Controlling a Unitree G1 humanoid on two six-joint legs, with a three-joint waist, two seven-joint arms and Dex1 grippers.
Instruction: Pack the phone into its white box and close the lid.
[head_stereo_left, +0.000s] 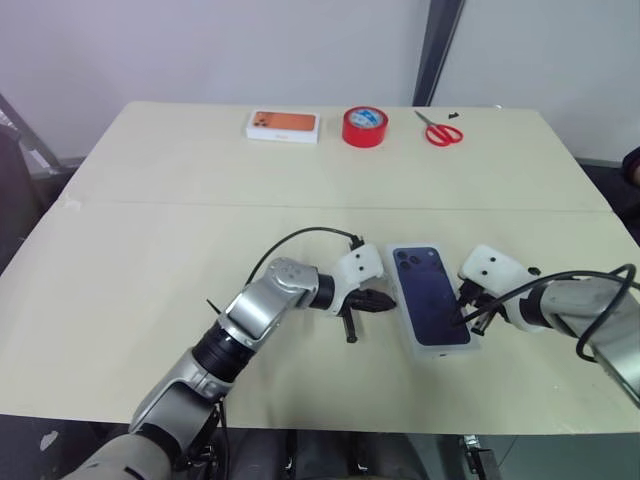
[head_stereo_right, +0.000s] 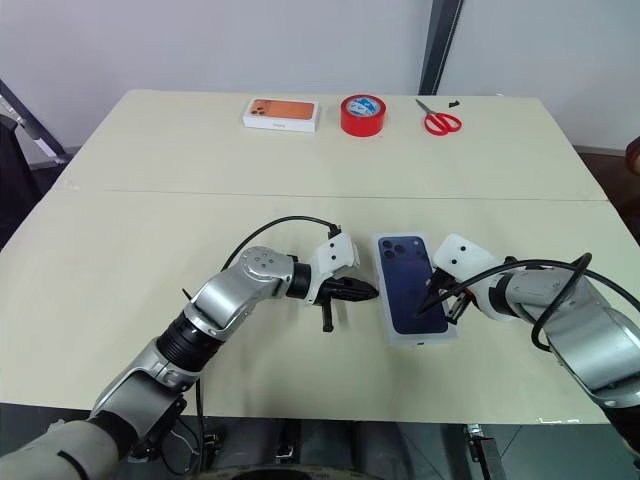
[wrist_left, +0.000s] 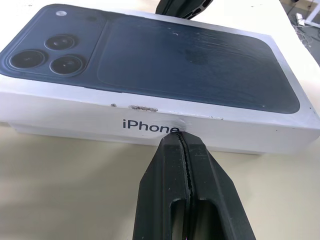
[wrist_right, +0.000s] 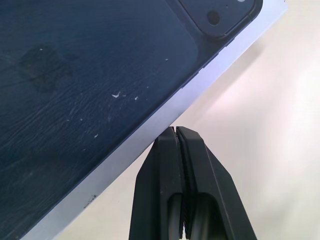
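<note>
Two grippers flank the closed package near the front of the pale table (head_stereo_left: 150, 200). The lid (head_stereo_left: 432, 293), printed with a dark blue phone back and three camera lenses, sits on the white box (wrist_left: 165, 141), whose lower edge peeks out beneath the lid's side wall in the left wrist view. Lid and box lie flat, long side running away from the robot, camera print at the far end.

On the robot's left, the left gripper (head_stereo_left: 385, 301) has its two black fingers pressed together with nothing between them, and their tips meet the lid's side wall right at the printed "iPhone" lettering. On the other side, the right gripper (head_stereo_left: 468, 318) is likewise pinched closed and empty, its tips at the lid's right edge.

Far across the table, well apart from all this, stand a white box printed with an orange phone (head_stereo_left: 283, 125), a roll of red tape (head_stereo_left: 364, 126) and red-handled scissors (head_stereo_left: 439, 130), in a row.
</note>
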